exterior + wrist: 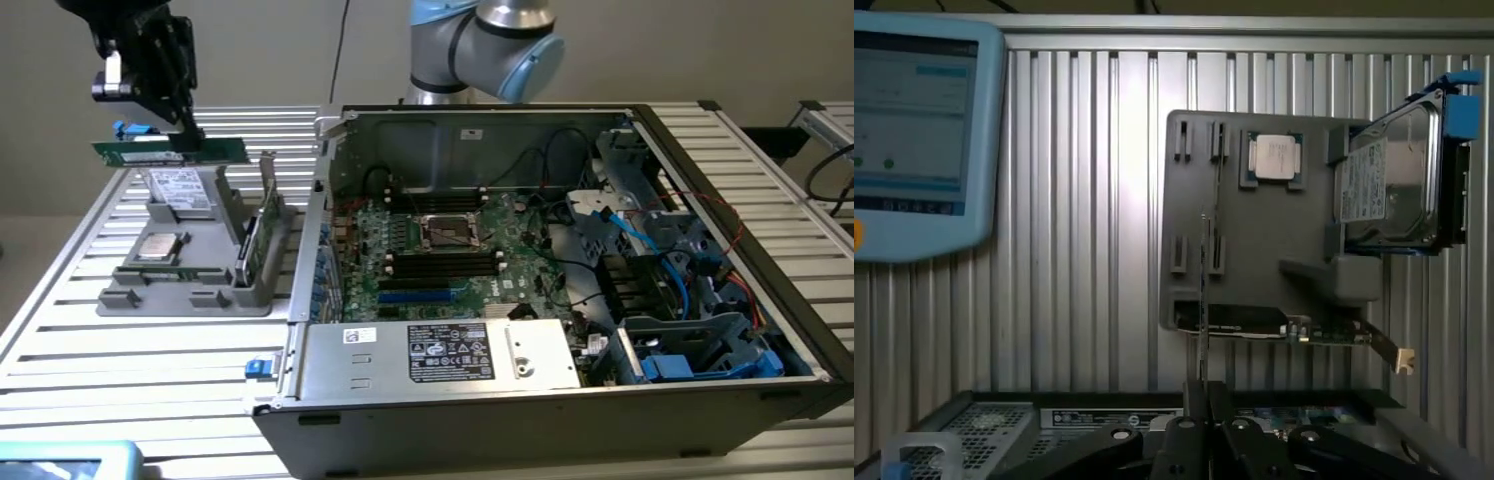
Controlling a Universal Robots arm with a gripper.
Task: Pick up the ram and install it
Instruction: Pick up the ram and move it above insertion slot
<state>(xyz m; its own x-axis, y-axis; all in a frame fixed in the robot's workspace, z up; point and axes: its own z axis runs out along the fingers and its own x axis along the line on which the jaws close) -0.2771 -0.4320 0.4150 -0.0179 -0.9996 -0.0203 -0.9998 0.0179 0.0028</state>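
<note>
The fingers [183, 126] pinch the ram [138, 152] tight, in the upper left of the exterior view, above the grey holder [171, 287]. The ram lies level, long side sideways. The open computer [400, 425] sits off to the exterior view's right.

Ribbed metal table [120, 360], seemingly matt circuit-board ram [150, 152]
</note>
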